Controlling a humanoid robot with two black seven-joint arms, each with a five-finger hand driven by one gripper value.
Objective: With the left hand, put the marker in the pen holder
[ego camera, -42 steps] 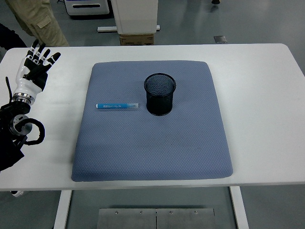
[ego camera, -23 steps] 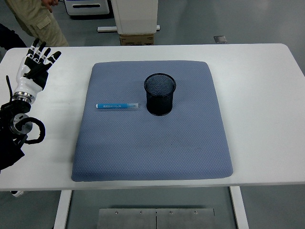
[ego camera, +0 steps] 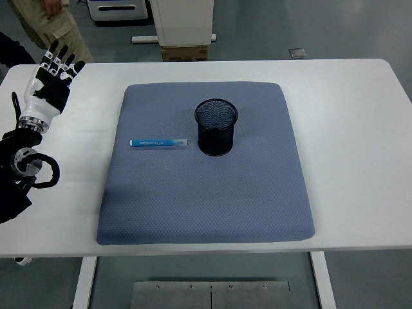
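A blue marker (ego camera: pixel 158 143) lies flat on the blue-grey mat (ego camera: pixel 206 193), pointing left to right, just left of the black mesh pen holder (ego camera: pixel 216 126). The holder stands upright near the mat's middle and looks empty. My left hand (ego camera: pixel 53 76) is raised at the far left of the table, fingers spread, holding nothing. It is well left of the marker and farther back. The right arm is out of view.
The mat covers the middle of the white table (ego camera: pixel 347 116). A person in tan trousers (ego camera: pixel 48 26) stands beyond the table's far left corner. A cardboard box (ego camera: pixel 185 53) and a white cabinet sit behind the far edge.
My left hand has risen slightly and drifted toward the table's far edge. The person at the top left has shifted. The marker and holder have not moved.
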